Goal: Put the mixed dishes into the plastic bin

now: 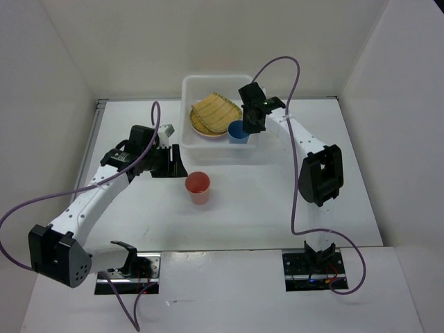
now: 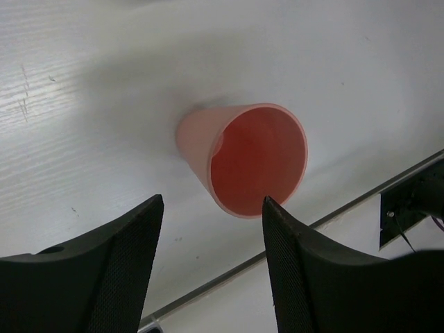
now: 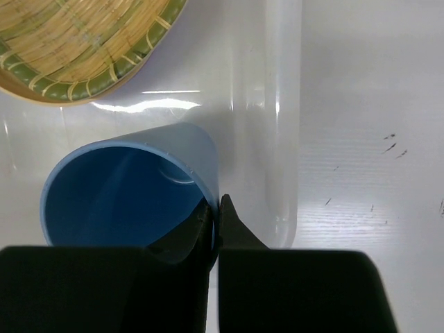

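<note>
A red cup [image 1: 198, 187] stands upright on the table in front of the plastic bin [image 1: 208, 78]. My left gripper [image 1: 176, 161] is open just left of it. In the left wrist view the red cup [image 2: 243, 159] lies just beyond the open left gripper [image 2: 212, 201], with nothing between the fingers. The blue cup [image 1: 238, 130] is inside the bin's near right corner. My right gripper [image 3: 216, 202] is shut on the blue cup [image 3: 125, 187], one finger inside its wall and one outside. Yellow woven trays [image 1: 216, 111] lie stacked in the bin.
The bin's translucent right wall [image 3: 281, 104] runs close beside the blue cup. A woven tray [image 3: 76, 48] lies just past the cup. The rim of a plate [image 1: 208, 134] shows under the trays. White walls enclose the table on three sides.
</note>
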You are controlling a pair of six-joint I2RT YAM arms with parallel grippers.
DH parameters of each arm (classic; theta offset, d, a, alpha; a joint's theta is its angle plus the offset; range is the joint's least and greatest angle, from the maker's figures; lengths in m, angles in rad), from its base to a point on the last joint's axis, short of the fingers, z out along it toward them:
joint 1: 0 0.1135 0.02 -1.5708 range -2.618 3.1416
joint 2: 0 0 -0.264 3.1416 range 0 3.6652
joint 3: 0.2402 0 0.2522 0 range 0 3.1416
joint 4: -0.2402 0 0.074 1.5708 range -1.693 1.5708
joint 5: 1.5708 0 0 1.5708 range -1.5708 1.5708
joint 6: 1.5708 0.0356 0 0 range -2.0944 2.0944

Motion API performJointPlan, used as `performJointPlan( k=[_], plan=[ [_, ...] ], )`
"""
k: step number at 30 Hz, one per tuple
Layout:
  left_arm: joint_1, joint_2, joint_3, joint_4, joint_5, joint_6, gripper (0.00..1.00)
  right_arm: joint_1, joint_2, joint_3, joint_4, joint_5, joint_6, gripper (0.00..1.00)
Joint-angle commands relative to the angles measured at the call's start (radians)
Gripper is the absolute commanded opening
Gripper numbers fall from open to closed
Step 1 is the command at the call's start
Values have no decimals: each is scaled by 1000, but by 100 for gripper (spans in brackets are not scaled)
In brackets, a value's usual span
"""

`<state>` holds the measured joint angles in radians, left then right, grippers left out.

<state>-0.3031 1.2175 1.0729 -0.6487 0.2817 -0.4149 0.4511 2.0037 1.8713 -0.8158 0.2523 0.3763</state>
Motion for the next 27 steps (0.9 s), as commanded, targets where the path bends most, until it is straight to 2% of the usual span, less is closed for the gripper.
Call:
performJointPlan(
  k=[1, 8, 14, 17, 26, 27],
  plan=[
    [-33, 31, -5, 23, 5, 33, 66, 6, 20, -8, 53, 11, 4, 1],
    [-67, 72, 13, 32, -24, 33, 63, 6, 55, 11, 63, 21, 4, 9],
    [-96, 105, 13, 32, -44, 33, 63, 6, 55, 20, 63, 21, 4, 22],
    [-105, 114, 22, 32, -64, 33, 63, 6, 64, 31, 63, 21, 4, 23],
    [-114, 154, 22, 23, -113, 33, 59, 6, 35, 84, 35, 11, -5, 54],
    [-114, 154, 22, 23, -124, 33, 58, 15, 26, 97, 35, 11, -5, 62]
  ],
)
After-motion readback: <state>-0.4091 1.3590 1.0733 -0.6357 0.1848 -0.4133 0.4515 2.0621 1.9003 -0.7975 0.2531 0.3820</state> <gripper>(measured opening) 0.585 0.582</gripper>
